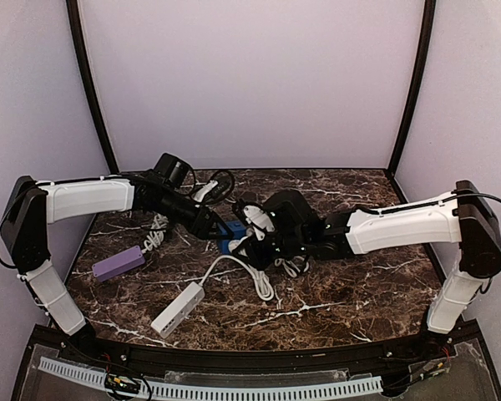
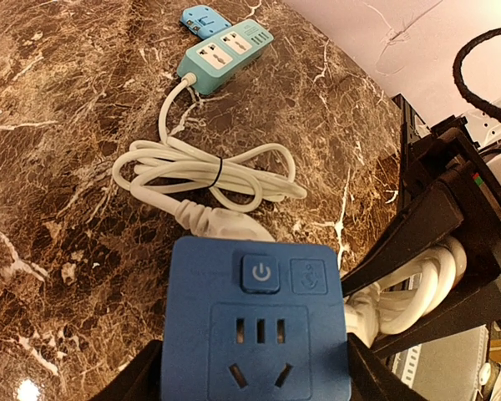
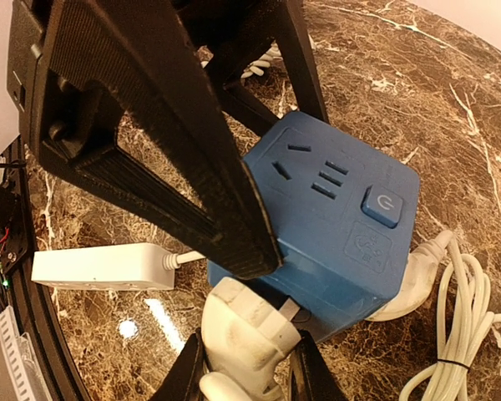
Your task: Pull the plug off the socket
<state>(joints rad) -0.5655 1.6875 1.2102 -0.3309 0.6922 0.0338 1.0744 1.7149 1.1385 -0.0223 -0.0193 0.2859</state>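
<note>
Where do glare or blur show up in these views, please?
Left wrist: a small bright reflection on the table at bottom left; the socket is sharp. Right wrist: a glare spot and streak on the marble near the white power strip. Top external: even, soft light, no harsh shadows.

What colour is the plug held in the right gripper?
White. The plug shows best in the right wrist view, against the blue socket.

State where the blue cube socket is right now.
In the top view, the blue cube socket sits mid-table, right of the purple power strip, clamped by the left fingers; the right fingers hold the white plug.
</note>
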